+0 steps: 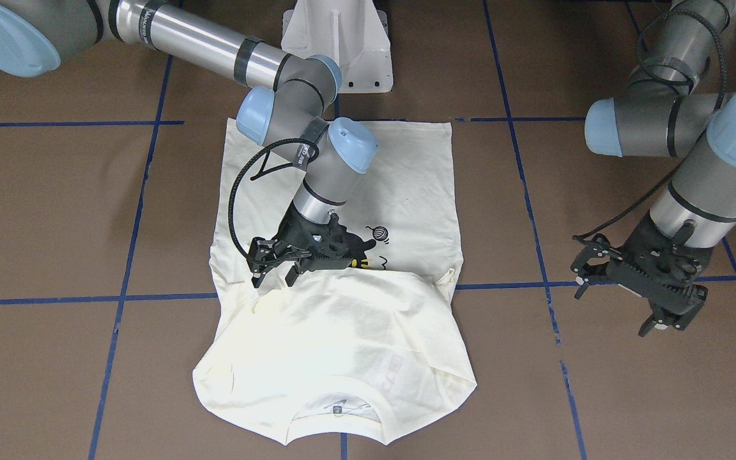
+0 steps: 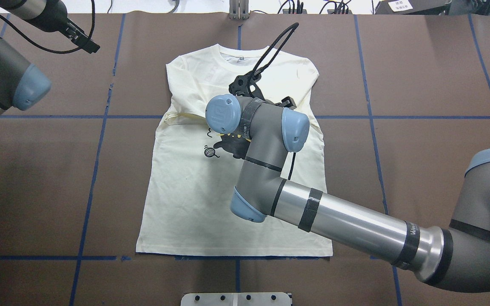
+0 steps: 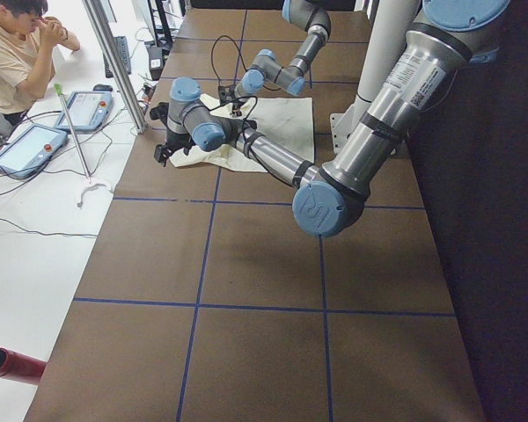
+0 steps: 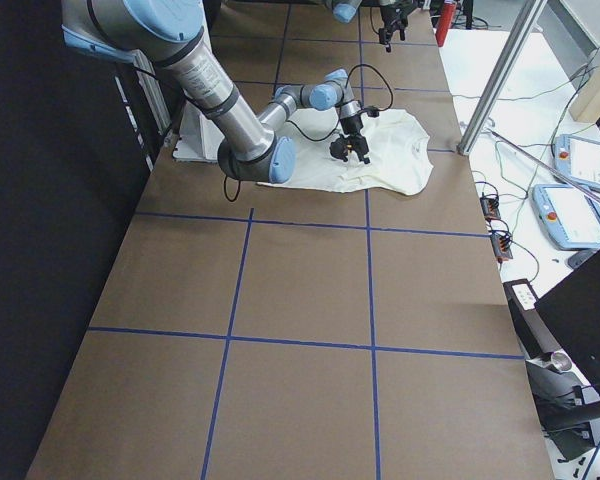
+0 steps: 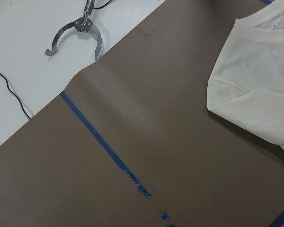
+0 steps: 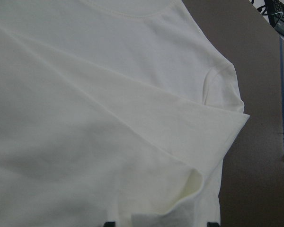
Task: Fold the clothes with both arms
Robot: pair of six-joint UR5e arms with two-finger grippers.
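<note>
Slowly lower right gripper [image 1: 274, 276], spread wide and empty, onto T-shirt [image 1: 336, 345] fold edge directly beneath; pinch all layers; park left gripper [image 1: 617, 305], likewise agape, aside.

We're over a brown table [image 2: 419, 85], blue tape lines [image 2: 79, 117] squaring it off. Along one long side we've got white floor [image 3: 35, 264], two handheld screens [image 3: 31, 148] lying there, a silver post [image 3: 114, 66] rising, a person [image 3: 18, 61] seated. Opposite side, a black wall [image 3: 493, 264].
</note>
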